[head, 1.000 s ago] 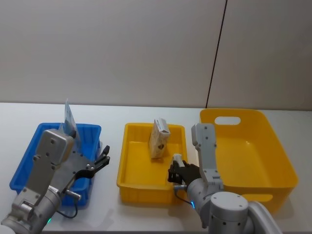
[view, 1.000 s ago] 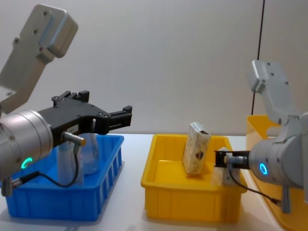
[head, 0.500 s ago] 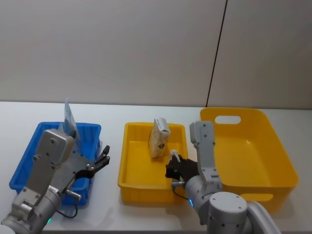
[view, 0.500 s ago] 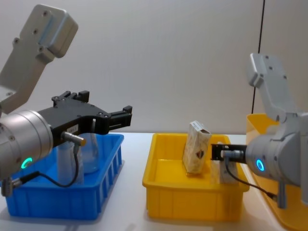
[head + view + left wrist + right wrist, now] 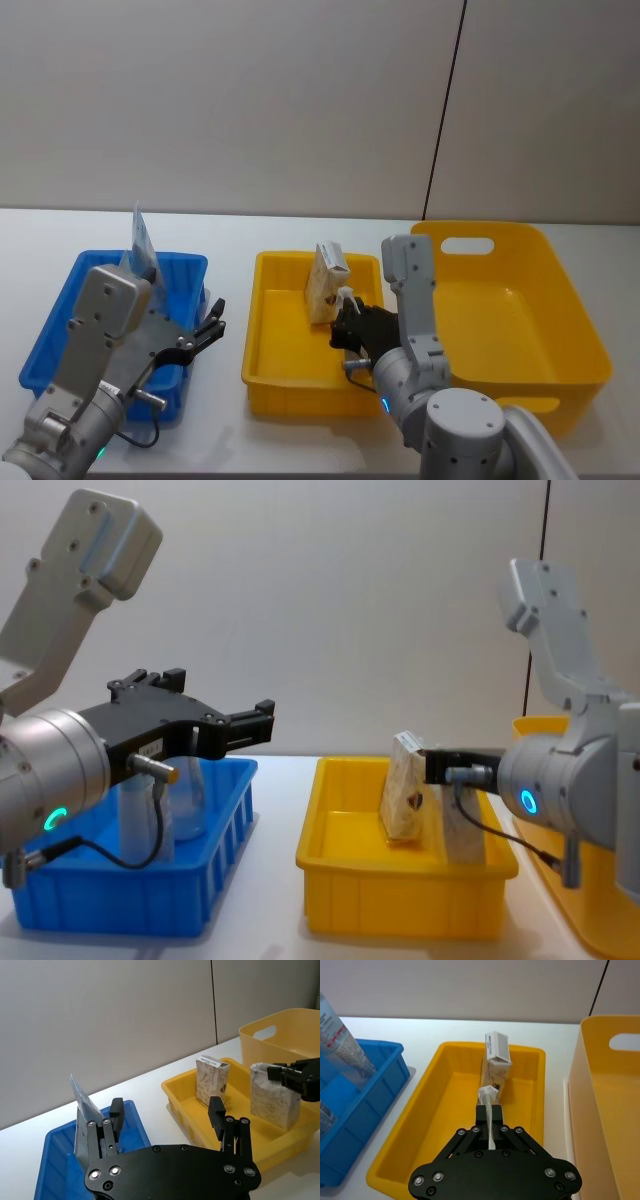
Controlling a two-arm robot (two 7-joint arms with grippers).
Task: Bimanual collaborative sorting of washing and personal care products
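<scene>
Nearest the robot, the left gripper (image 5: 213,320) is still hanging over the near right corner of the blue tray (image 5: 60,300), jaws spread and empty, exactly as it was a second ago. The right gripper (image 5: 352,325) is the one that is moving. It is pinching the pack (image 5: 347,297) upright between its fingers, and it is carrying the pack away from the near right corner of the yellow tray (image 5: 300,258) and deeper in, towards the carton (image 5: 327,283). The pack is now held up near the carton, with a gap between the two. It looks as though the pack is being lifted out of the tray. Farther back, the tube (image 5: 140,240) is leaning in the blue tray's far corner.
</scene>
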